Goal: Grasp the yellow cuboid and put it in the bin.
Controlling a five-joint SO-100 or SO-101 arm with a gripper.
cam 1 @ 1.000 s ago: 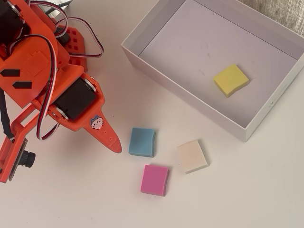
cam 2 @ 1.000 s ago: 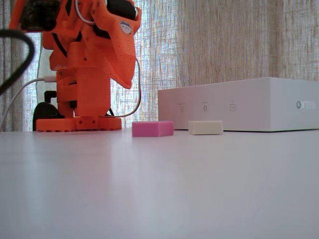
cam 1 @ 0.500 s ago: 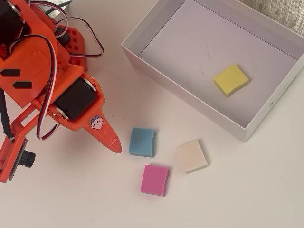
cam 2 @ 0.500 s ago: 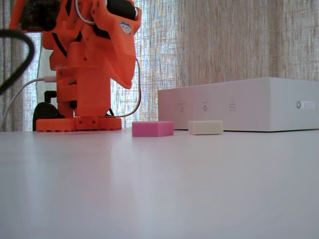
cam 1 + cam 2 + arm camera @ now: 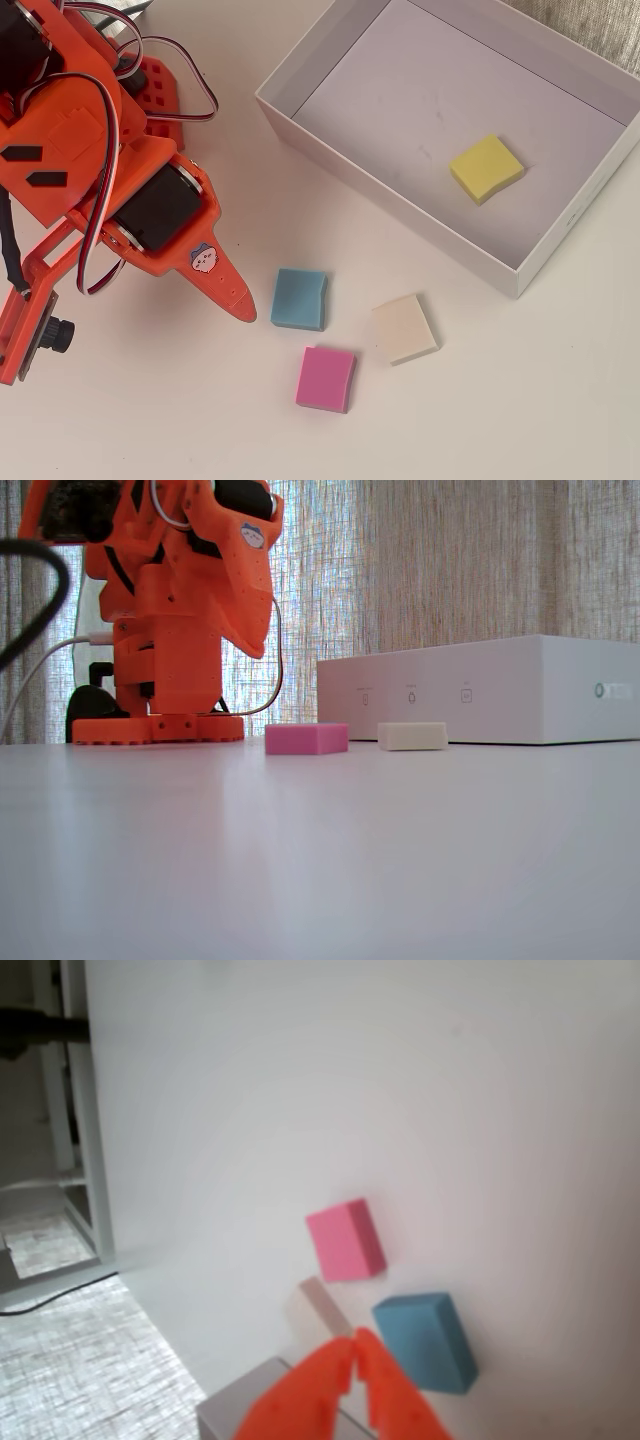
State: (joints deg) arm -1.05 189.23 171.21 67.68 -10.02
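The yellow cuboid (image 5: 486, 167) lies flat on the pale floor of the bin (image 5: 390, 190), towards its right side in the overhead view. From the low fixed view only the white outer wall of the bin (image 5: 500, 690) shows, and the cuboid is hidden behind it. My orange gripper (image 5: 243, 310) is shut on nothing and sits well left of the bin, its tip beside a blue block (image 5: 299, 298). In the wrist view the gripper (image 5: 355, 1345) has its fingertips pressed together above the table.
A pink block (image 5: 326, 378) and a cream block (image 5: 405, 328) lie on the white table just below the bin's near wall, next to the blue block. The arm's base (image 5: 158, 728) stands at the left. A curtain hangs behind.
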